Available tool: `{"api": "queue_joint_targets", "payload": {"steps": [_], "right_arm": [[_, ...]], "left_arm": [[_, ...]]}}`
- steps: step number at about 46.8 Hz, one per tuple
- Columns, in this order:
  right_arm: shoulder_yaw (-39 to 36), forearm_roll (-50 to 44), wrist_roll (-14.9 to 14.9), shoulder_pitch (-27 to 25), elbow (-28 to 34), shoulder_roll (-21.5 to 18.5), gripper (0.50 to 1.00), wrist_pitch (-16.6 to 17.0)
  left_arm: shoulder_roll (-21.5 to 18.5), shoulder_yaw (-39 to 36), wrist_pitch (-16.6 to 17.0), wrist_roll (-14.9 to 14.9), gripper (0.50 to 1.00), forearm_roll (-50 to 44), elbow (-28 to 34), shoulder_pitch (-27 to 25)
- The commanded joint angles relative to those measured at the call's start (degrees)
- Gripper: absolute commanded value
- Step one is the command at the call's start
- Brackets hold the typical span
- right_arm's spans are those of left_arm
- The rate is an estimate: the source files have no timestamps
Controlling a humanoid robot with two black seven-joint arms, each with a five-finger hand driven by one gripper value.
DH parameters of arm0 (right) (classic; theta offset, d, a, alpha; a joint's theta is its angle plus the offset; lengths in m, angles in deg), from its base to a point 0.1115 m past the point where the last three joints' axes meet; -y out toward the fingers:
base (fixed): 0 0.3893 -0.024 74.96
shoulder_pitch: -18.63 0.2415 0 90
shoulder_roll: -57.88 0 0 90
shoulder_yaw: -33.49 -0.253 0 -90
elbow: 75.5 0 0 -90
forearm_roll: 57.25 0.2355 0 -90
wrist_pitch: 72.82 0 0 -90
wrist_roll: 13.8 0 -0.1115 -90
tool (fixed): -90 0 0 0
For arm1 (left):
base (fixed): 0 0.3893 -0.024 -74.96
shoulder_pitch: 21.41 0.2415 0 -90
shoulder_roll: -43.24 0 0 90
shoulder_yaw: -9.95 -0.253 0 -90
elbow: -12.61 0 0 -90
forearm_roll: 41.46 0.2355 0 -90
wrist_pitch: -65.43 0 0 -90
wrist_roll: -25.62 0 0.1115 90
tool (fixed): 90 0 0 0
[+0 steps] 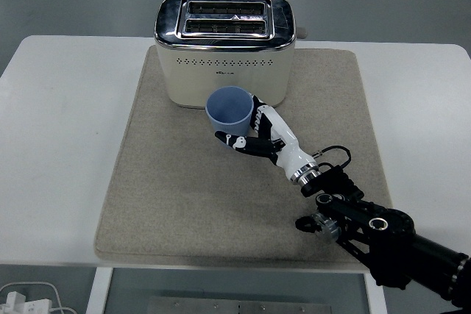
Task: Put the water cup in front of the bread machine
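A blue water cup (229, 112) stands upright just before the front face of the cream toaster with a chrome top (225, 48). My right hand (250, 127), white and black, has its fingers wrapped around the cup's right and lower side. Its black arm (383, 237) runs down to the bottom right corner. The cup's base is hidden behind the fingers, so I cannot tell whether it rests on the mat. The left hand does not appear in the head view.
A beige mat (184, 189) covers the middle of the white table (59, 145), and the toaster sits at its back edge. A cable and plug (22, 301) lie below the table at the bottom left.
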Motion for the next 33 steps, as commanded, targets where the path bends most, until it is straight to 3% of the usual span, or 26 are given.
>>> {"api": "queue_joint_targets", "payload": {"steps": [1, 21, 33], "right_arm": [[-0.01, 0.0, -0.27, 0.0, 0.29, 0.0, 0.928, 0.0], [-0.01, 1.75, -0.54, 0.09, 0.82, 0.0, 0.928, 0.7], [0.08, 4.04, -0.54, 0.26, 0.82, 2.2, 0.928, 1.58]], "left_arm": [[0.0, 0.0, -0.08, 0.0, 1.0, 0.0, 0.06, 0.0], [0.0, 0.0, 0.01, 0.0, 1.0, 0.0, -0.03, 0.0], [0.0, 0.0, 0.01, 0.0, 1.0, 0.0, 0.06, 0.09]]}}
